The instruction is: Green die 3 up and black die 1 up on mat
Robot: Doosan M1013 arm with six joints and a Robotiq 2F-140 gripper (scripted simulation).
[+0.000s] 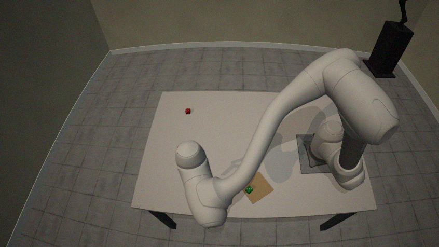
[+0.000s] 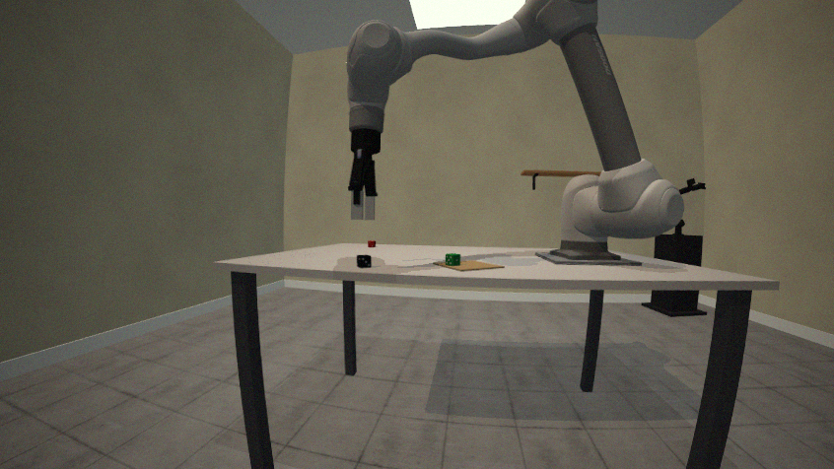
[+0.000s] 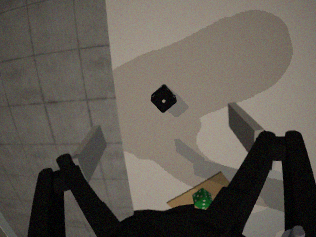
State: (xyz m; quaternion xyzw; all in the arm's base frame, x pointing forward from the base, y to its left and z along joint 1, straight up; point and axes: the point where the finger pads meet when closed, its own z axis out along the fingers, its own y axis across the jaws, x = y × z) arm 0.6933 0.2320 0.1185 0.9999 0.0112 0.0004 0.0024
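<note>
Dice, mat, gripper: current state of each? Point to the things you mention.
Gripper (image 2: 362, 219) (image 3: 164, 125): open, raised above the table
Black die (image 2: 364, 261) (image 3: 163, 98): flat, 1 up, off the mat
Green die (image 1: 248, 189) (image 2: 452, 259) (image 3: 202, 198): on the mat, top number unclear
Red die (image 1: 188, 111) (image 2: 371, 243): off the mat, number unreadable
Mat (image 1: 260, 190) (image 2: 478, 265) (image 3: 219, 183): flat on table

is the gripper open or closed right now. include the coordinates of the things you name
Open: in the wrist view the gripper's two fingertips stand wide apart with nothing between them, and the black die (image 2: 364, 261) (image 3: 163, 98) sits on the table (image 2: 303, 256) below.
</note>
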